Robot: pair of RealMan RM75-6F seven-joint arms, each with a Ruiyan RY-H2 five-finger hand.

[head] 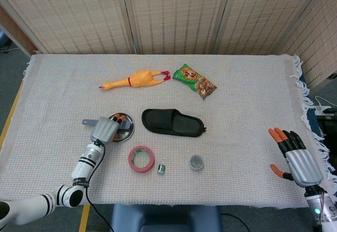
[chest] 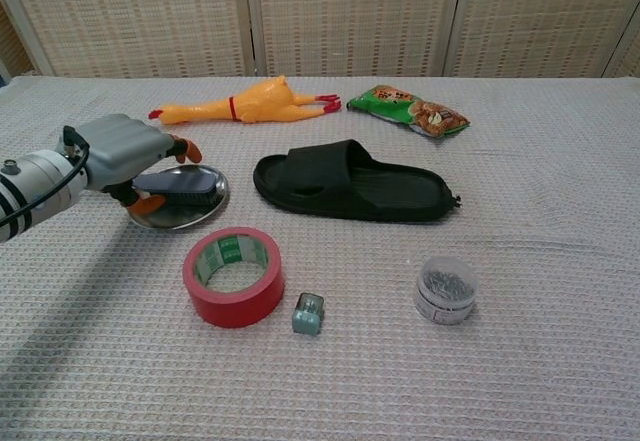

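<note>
On the cloth-covered bench (head: pixel 52 84), the black slipper (head: pixel 172 122) lies at the centre. At its 11 o'clock, well apart, is the yellow rubber chicken (head: pixel 136 79); at its 1 o'clock, the green snack bag (head: pixel 195 80). My left hand (head: pixel 105 130) hovers over the steel dish (chest: pixel 180 211) at the slipper's 9 o'clock, fingers curled about the handle of the grey brush (chest: pixel 185 184) whose head lies in the dish; I cannot tell whether they are clamped on it. My right hand (head: pixel 294 155) sits at the bench's 4 o'clock edge, fingers apart and holding nothing. The red tape roll (chest: pixel 234 275) lies at the dish's 5 o'clock, near it. At the roll's 3 o'clock are the small green block (chest: pixel 309 314), just beside it, and the clear round tub (chest: pixel 445 289), farther off.
</note>
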